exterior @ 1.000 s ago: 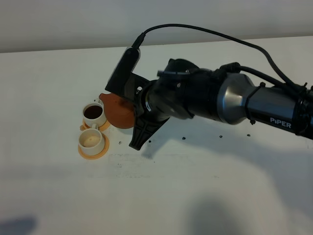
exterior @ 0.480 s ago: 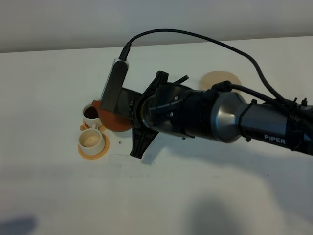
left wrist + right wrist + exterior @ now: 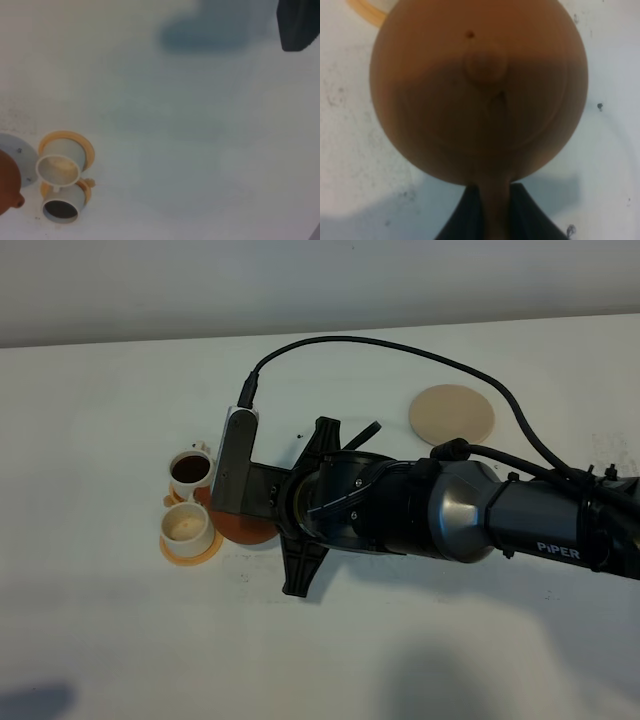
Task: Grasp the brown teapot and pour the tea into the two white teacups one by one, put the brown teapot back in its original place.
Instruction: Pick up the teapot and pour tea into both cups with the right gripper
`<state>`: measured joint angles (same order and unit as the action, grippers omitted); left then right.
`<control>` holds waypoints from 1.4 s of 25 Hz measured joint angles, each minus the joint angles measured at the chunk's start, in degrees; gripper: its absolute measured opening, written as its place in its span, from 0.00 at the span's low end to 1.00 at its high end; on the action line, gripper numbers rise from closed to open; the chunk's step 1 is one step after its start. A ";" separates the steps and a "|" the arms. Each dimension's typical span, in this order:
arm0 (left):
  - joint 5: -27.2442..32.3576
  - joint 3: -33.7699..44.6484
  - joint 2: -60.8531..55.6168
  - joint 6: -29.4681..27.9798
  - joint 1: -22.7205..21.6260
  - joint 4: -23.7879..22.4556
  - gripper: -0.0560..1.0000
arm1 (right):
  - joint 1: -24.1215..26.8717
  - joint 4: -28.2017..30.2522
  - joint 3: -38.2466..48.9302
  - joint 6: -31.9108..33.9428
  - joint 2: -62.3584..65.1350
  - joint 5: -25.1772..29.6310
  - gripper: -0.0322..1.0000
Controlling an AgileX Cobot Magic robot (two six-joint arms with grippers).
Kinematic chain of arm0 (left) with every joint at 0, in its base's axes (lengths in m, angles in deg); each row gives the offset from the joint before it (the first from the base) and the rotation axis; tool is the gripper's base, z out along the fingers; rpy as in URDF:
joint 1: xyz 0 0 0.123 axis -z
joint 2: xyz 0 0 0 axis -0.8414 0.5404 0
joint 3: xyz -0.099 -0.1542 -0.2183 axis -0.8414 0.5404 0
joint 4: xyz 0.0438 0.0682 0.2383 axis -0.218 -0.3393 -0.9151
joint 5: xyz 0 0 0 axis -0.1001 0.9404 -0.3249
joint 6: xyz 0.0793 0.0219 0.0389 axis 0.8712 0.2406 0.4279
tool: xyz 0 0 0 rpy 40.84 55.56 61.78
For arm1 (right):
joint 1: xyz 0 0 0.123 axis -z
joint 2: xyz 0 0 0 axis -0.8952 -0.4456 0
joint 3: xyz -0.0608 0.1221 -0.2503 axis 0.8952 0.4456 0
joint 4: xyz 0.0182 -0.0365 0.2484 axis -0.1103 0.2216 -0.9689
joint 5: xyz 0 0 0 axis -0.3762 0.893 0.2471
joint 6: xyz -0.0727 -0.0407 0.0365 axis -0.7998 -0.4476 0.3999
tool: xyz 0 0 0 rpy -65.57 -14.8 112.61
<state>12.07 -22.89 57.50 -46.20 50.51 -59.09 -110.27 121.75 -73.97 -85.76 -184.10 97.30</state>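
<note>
My right gripper point(image 3: 492, 192) is shut on the straight handle of the brown teapot point(image 3: 480, 90), which fills the right wrist view from above. In the exterior high view the brown teapot point(image 3: 238, 527) hangs close beside the nearer white teacup point(image 3: 187, 527), whose inside looks pale. The farther white teacup point(image 3: 190, 470) holds dark tea. Both teacups show in the left wrist view, the pale one point(image 3: 57, 168) and the dark one point(image 3: 61, 208), with the teapot's edge point(image 3: 6, 187) next to them. The beige coaster point(image 3: 452, 413) lies bare at the back right. My left gripper is out of view.
Each cup stands on a small orange saucer point(image 3: 190, 551). The right arm point(image 3: 460, 520) stretches across the white table point(image 3: 120, 640) from the right edge, its black cable point(image 3: 400, 350) looping above it. Small dark specks dot the tabletop near the cups.
The right arm has carried the teapot from beside the farther cup forward to the nearer cup. As it moved, the beige coaster came out from behind it.
</note>
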 joint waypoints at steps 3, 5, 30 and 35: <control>0.00 0.00 0.00 0.00 0.00 0.00 0.31 | 0.00 0.28 0.00 -1.77 0.00 0.53 0.12; 0.00 0.00 0.00 0.00 0.00 0.00 0.31 | 0.00 2.06 0.00 -2.54 0.00 0.64 0.12; 0.00 0.00 0.00 0.05 0.00 0.00 0.31 | -1.57 26.56 0.00 14.13 -0.57 -1.55 0.12; 0.00 0.00 0.00 0.05 0.00 0.00 0.31 | -2.23 31.49 -1.00 17.39 -2.68 0.10 0.12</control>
<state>12.07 -22.89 57.50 -46.15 50.51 -59.09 -112.50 153.24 -74.97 -68.37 -186.78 97.40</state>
